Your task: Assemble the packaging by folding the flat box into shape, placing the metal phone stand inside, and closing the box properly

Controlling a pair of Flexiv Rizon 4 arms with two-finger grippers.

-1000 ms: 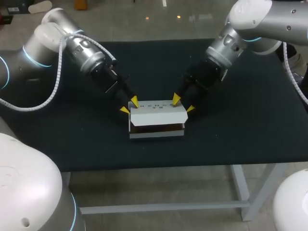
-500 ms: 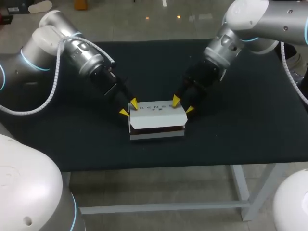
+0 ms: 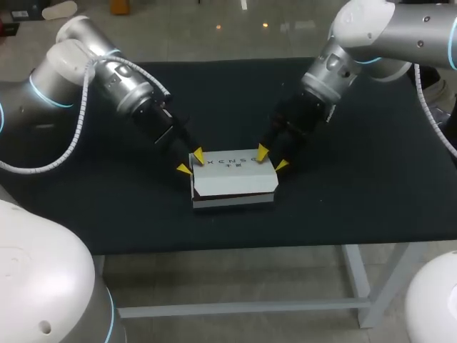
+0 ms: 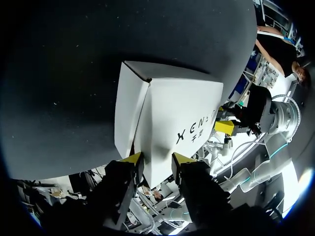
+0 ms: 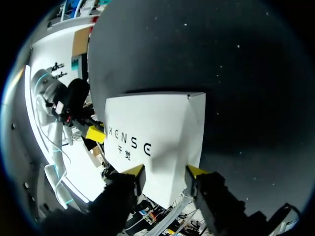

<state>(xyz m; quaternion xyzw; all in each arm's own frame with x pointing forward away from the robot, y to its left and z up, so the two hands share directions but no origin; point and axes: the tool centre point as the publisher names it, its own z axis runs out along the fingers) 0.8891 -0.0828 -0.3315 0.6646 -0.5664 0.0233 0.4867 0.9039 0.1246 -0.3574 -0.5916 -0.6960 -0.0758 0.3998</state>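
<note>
The white box (image 3: 234, 179) sits in the middle of the black table (image 3: 357, 193), its printed lid lying almost flat on top with a thin dark seam along the front. My left gripper (image 3: 191, 162) is open at the box's back left corner, one yellow tip on the lid and the other outside the end wall. At the back right corner my right gripper (image 3: 272, 158) is open and straddles the end the same way. Between the left gripper's (image 4: 156, 158) fingers runs the box's (image 4: 172, 113) edge. The right gripper (image 5: 165, 171) touches the box (image 5: 152, 142) likewise. The phone stand is hidden.
Bare black table surface surrounds the box on all sides. The table's front edge (image 3: 235, 246) runs a short way in front of the box.
The lid has come down from a raised slant with a wide dark gap to nearly flat on the box. Both grippers lowered with it; the right fingers narrowed a little.
</note>
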